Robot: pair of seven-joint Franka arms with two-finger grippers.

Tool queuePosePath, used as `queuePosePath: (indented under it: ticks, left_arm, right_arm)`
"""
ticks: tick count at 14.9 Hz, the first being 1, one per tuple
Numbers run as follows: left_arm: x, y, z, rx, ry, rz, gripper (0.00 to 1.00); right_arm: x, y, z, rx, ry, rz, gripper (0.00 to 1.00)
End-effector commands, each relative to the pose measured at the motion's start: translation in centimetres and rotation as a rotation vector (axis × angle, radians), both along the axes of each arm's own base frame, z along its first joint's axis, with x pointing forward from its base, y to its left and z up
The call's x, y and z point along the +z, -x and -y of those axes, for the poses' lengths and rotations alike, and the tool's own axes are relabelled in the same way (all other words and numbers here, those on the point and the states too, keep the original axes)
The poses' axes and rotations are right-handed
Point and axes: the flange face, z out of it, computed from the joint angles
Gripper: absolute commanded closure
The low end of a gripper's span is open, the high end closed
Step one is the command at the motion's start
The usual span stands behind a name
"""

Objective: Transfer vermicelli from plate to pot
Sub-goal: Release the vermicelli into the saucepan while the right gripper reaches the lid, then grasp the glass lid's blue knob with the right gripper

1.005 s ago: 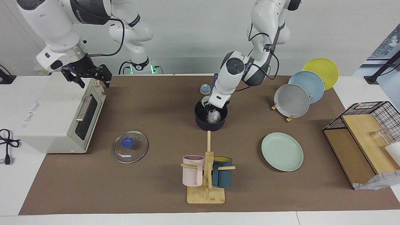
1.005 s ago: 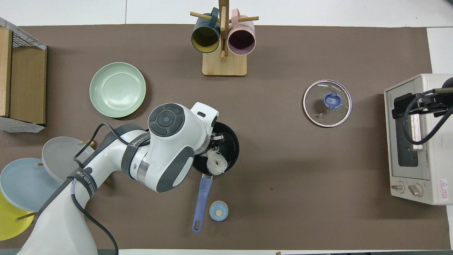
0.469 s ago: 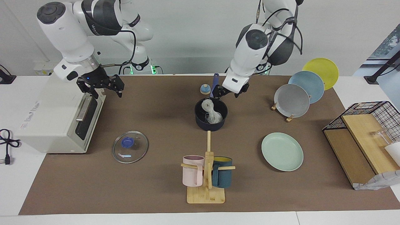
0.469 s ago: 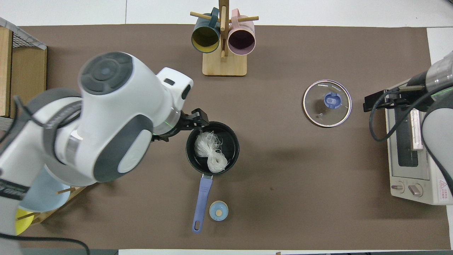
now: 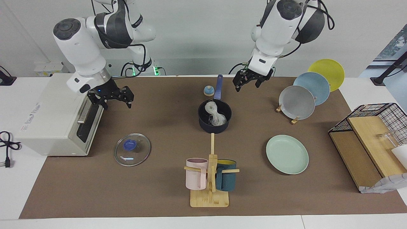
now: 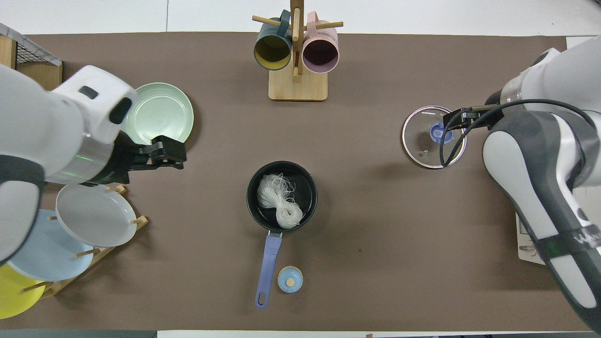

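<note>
The vermicelli (image 5: 215, 115) lies as a white clump inside the dark navy pot (image 5: 214, 126), which stands mid-table with its blue handle (image 6: 267, 263) pointing toward the robots. It also shows in the overhead view (image 6: 280, 199) inside the pot (image 6: 308, 185). The mint-green plate (image 5: 287, 154) is bare, farther from the robots toward the left arm's end; in the overhead view (image 6: 159, 110) the left arm partly covers it. My left gripper (image 5: 247, 86) (image 6: 171, 152) is open and empty, raised over the mat between the mint-green plate and the plate rack. My right gripper (image 5: 117, 104) (image 6: 458, 118) is open and empty, raised beside the toaster oven's front.
A toaster oven (image 5: 54, 117) stands at the right arm's end, with a glass lid (image 5: 132, 154) flat on the mat beside it. A mug rack (image 5: 210, 190) stands farther out than the pot. A rack holding a grey plate (image 5: 297, 102) and a wire basket (image 5: 381, 111) are at the left arm's end. A small blue knob (image 5: 208, 91) lies by the handle.
My left gripper has come up out of the pot, leaving the vermicelli in it, and moved toward the left arm's end. My right gripper has moved from over the oven toward the mat.
</note>
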Motion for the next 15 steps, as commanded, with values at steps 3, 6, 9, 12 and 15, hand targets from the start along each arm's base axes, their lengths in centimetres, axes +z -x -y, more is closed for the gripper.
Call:
queuePosePath:
  ticks: [3,6,9,12,15]
  left_arm:
    - [-0.3,-0.6,-7.7,-0.111,-0.018,0.014,0.0]
    - [-0.9,-1.1,-7.9,-0.113,-0.032,0.04,0.0]
    - [0.0,-2.4,-7.6,-0.132,-0.056,0.06,0.0]
    - [-0.1,-3.0,-7.4,-0.139,-0.049,0.055,0.0]
    - [-0.5,-2.8,-7.5,-0.142,-0.042,0.031,0.0]
  right_arm:
    - [-6.1,-1.8,0.6,0.066,0.007,0.014,0.0]
    - [-9.3,-2.3,0.0,0.066,-0.001,-0.018,0.0]
    - [-11.1,-2.6,0.3,0.094,0.012,-0.025,0.0]
    - [-12.3,-2.7,0.3,0.11,0.017,-0.023,0.0]
    - [-12.8,-2.4,0.3,0.117,0.024,-0.026,0.0]
